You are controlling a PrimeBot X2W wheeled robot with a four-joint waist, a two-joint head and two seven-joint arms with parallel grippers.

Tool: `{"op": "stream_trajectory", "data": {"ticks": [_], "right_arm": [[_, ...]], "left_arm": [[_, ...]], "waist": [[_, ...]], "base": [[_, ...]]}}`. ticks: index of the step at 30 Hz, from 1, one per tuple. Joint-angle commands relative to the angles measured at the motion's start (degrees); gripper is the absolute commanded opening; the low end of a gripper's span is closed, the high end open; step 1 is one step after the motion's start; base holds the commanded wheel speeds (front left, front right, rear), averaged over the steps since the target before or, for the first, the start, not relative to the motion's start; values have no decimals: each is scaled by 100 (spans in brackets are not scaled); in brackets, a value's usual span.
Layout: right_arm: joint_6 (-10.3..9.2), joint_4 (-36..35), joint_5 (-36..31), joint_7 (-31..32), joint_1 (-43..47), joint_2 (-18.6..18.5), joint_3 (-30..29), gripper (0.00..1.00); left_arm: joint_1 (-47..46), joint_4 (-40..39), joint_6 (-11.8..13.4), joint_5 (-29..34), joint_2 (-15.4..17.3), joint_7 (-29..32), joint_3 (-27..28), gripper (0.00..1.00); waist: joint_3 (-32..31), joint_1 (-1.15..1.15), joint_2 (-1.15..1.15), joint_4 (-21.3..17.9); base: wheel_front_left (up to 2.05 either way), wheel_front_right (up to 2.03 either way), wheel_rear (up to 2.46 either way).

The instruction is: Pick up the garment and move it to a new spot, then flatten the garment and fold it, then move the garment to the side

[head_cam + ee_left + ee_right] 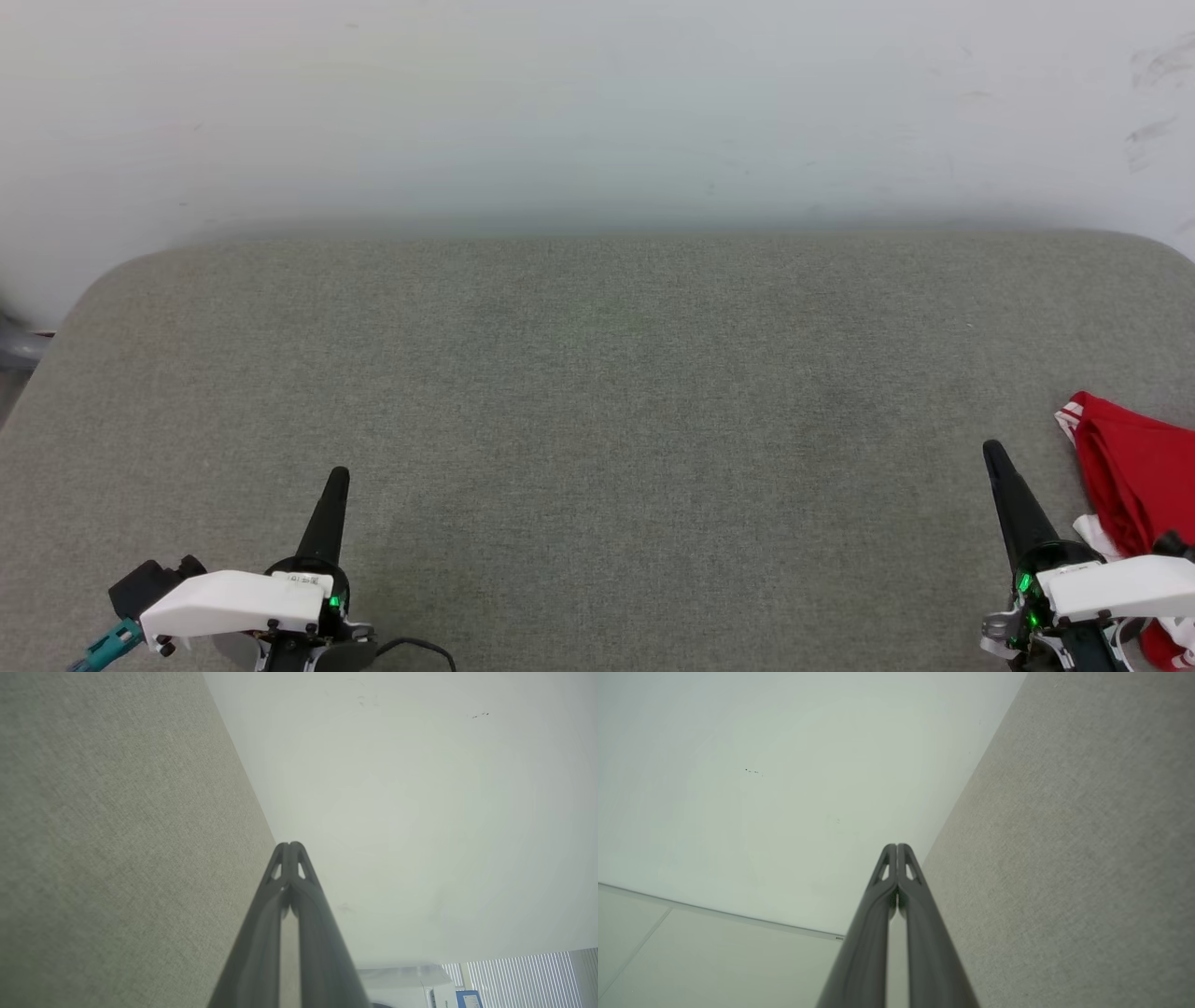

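The garment [1125,476], red with white striped trim, lies bunched at the right edge of the grey fabric surface [597,401], partly cut off by the frame. My right gripper [991,452] sits just to its left, shut and empty, apart from the cloth. My left gripper [340,476] rests at the lower left, also shut and empty. In the left wrist view the left gripper [290,844] has its tips pressed together over the surface edge. In the right wrist view the right gripper [897,845] is likewise closed.
A pale wall [597,112] rises behind the grey surface. A white appliance [402,984] and window blinds [518,975] show in the left wrist view. A white wall [691,956] lies beyond the surface in the right wrist view.
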Motion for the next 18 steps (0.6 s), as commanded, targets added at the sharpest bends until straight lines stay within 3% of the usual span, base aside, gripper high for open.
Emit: {"op": "stream_trajectory", "data": {"ticks": [1, 18], "right_arm": [[-1, 22, 160, 4, -144, 15, -6, 0], [-1, 251, 949, 33, -288, 26, -11, 0]], "left_arm": [[-122, -20, -21, -145, 0, 55, 40, 0], [-199, 2, -71, -896, -27, 250, 133, 0]], "waist": [[4, 0, 0, 0], [38, 0, 0, -6]], "base": [[0, 0, 0], [0, 0, 0]]}}
